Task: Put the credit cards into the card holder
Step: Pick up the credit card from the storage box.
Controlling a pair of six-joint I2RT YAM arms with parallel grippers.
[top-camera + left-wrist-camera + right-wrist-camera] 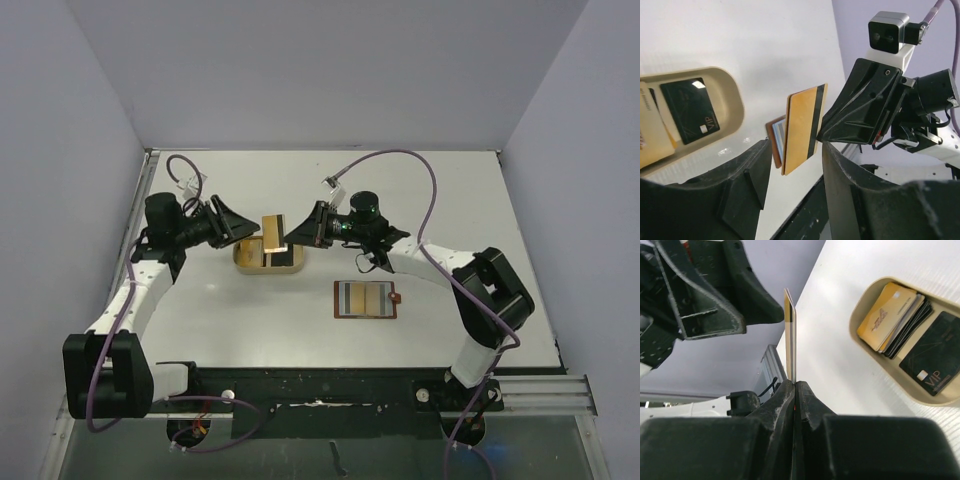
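A tan credit card with a black stripe (801, 127) stands on edge above the table, seen edge-on (790, 335) in the right wrist view. My right gripper (794, 384) is shut on its right edge. My left gripper (796, 150) is open, its fingers just short of the card's left edge and not touching it. In the top view the card (272, 229) hangs between the left gripper (245, 229) and the right gripper (293, 236). The brown card holder (365, 299) lies open on the table to the right, striped slots up. More credit cards (891, 316) lie stacked in a tray.
A tan oblong tray (250, 264) sits just below the held card; it holds the stack and a black VIP card (933, 361). The tray rim (730, 95) is below my left fingers. Grey walls enclose the table on three sides.
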